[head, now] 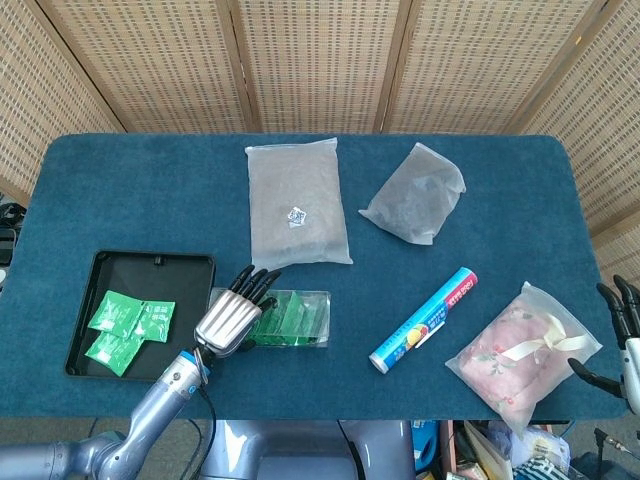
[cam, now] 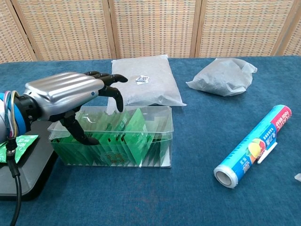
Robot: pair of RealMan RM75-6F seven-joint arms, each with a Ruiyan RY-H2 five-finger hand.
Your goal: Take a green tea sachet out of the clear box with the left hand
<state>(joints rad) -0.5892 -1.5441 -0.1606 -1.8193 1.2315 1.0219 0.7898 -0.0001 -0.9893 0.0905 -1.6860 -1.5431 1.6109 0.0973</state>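
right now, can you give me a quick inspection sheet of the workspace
surface: blue cloth table.
job's things: clear box of green tea sachets; three sachets in black tray.
clutter: two grey bags, wrap roll, pink pouch.
robot hands: left robot hand over box's left end, fingers spread, reaching in; right robot hand open at right edge.
cables: black cable at left wrist.
surroundings: wicker screens.

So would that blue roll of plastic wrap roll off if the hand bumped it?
Probably: the blue roll is a cylinder lying on its side on the flat table, so a sideways nudge would likely set it rolling. It looks stiff, and probably light.
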